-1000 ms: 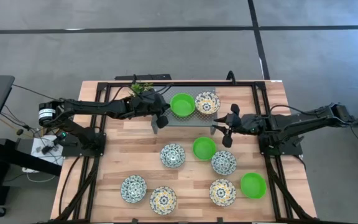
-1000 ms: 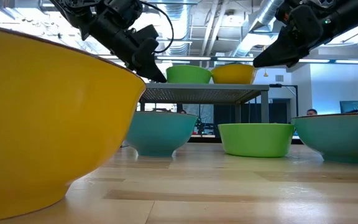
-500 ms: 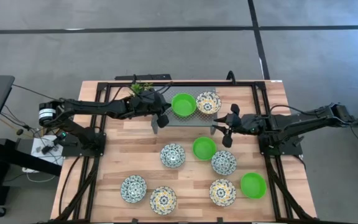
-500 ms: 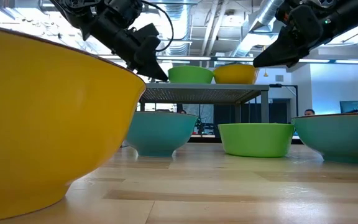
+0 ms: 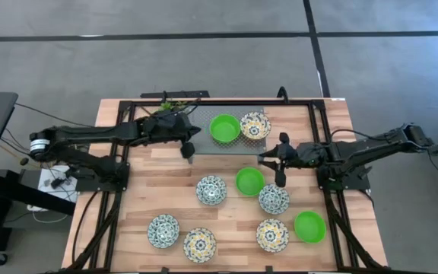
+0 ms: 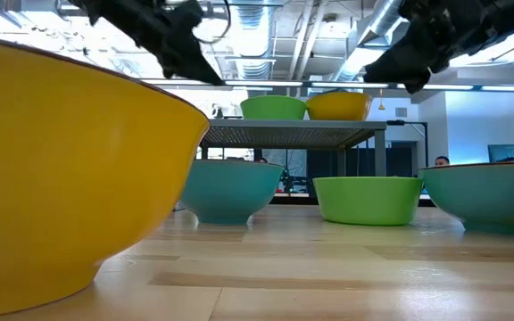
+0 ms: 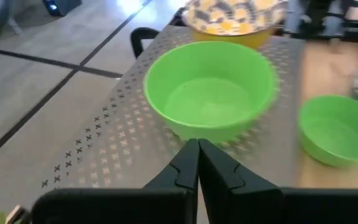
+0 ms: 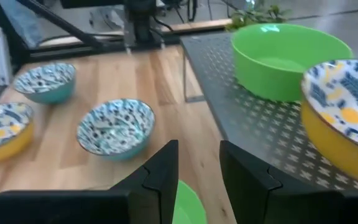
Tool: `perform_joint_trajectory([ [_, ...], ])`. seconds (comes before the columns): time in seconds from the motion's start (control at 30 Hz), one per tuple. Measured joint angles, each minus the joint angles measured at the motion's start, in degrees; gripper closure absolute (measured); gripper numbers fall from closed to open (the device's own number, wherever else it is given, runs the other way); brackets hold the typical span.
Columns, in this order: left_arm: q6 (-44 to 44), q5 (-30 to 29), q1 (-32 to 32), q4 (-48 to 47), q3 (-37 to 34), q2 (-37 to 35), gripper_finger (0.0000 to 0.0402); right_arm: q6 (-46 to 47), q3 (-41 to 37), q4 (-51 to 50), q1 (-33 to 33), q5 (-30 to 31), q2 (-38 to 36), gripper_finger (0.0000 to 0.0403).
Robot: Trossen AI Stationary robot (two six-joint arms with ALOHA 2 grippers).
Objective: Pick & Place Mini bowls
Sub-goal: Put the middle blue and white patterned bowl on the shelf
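Bowls are spread over the wooden tabletop (image 5: 139, 183), nine in all. Two are set on the grey perforated stand (image 5: 204, 122) at twelve o'clock: a green bowl (image 5: 224, 128) with a yellow-patterned bowl (image 5: 255, 125) touching it at its three o'clock side. A second green bowl (image 5: 250, 181) is found near the centre, flanked by a blue-patterned bowl (image 5: 211, 190) at its nine o'clock and another (image 5: 274, 199) at its four o'clock. A third green bowl (image 5: 309, 227) lies toward four o'clock, just beside a yellow-patterned one (image 5: 272, 235). Two more patterned bowls (image 5: 163, 230) (image 5: 200, 244) are placed near six to seven o'clock. The left gripper (image 5: 188, 148) is held at the stand's nine o'clock edge, fingers pressed together and empty. The right gripper (image 5: 277, 169) is poised just off the stand's four o'clock corner, above the tabletop, its fingers (image 8: 161, 171) parted narrowly with nothing between them.
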Motion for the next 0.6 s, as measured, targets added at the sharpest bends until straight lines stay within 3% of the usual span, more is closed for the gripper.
perform_joint_trajectory([
  [0.3, 0.0, 0.15, -10.43, -14.34, 0.02, -9.15, 0.0376, 0.03, 0.35, 12.23, 5.2, -1.62, 8.15, 0.0289],
  [0.6, 0.0, 0.11, -18.04, -15.39, 0.01, -9.09, 0.0305, 6.17, 8.33, 7.36, 6.53, -1.45, 18.79, 0.0289],
])
